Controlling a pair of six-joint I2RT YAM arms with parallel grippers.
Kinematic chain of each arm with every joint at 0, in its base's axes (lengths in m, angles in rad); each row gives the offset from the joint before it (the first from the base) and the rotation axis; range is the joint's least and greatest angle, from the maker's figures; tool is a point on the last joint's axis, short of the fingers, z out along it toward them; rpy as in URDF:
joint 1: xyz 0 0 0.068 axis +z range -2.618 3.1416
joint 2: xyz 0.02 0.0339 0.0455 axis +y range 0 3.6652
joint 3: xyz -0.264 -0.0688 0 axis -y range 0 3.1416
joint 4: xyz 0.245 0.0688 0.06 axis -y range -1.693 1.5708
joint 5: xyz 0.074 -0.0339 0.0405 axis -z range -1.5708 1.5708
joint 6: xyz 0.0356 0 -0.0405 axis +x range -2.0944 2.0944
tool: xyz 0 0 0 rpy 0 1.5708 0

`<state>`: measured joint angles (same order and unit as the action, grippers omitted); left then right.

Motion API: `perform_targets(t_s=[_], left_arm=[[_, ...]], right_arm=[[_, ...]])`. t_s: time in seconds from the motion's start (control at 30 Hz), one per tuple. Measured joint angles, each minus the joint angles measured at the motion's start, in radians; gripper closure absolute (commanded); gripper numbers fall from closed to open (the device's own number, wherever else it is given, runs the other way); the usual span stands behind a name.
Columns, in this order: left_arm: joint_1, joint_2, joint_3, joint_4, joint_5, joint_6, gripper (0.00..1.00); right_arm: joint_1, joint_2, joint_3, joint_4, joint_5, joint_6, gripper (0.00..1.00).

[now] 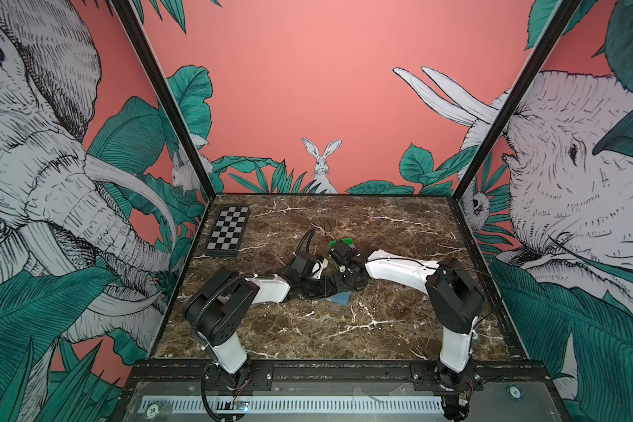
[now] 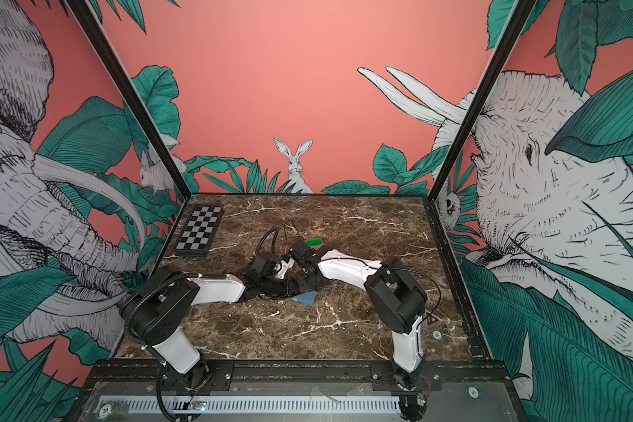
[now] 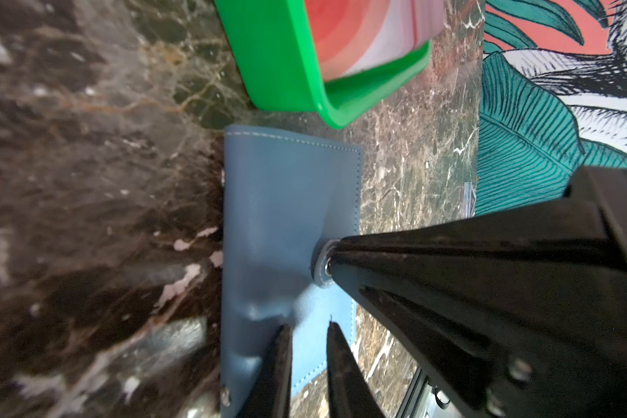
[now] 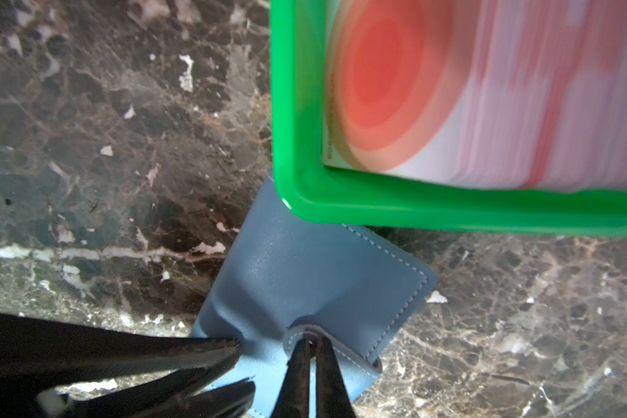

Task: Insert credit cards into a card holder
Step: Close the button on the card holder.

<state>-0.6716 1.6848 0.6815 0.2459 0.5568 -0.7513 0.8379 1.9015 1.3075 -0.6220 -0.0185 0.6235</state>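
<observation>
marble worktop (image 1: 344,329), both hands on the card holder (image 3: 286,202)
left hand (image 3: 308,325) grips its edge, nearly closed; right hand (image 4: 312,338) is pinched tight on the snap tab (image 4: 292,334). it lies just beside the green tray (image 4: 377,210) of credit cards (image 4: 449,108).

L gripper (image 3: 307,325) & R gripper (image 4: 314,338) both crowd slate-blue stitched card holder (image 3: 286,202); bright green plastic tray (image 4: 377,213) just beside its far edge blocks that side. Brown marble tabletop (image 1: 344,329) toward arm bases open; black-grey chequered board (image 1: 228,234) far-left, well apart.
</observation>
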Motion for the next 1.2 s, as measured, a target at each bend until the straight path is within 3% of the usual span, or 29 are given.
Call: perform_targets(t_s=[1.2], left_arm=[[0.0, 0.0, -0.002, 0.0, 0.0, 0.003, 0.79]], right_arm=[[0.006, 0.041, 0.055, -0.061, 0.023, 0.0, 0.94]])
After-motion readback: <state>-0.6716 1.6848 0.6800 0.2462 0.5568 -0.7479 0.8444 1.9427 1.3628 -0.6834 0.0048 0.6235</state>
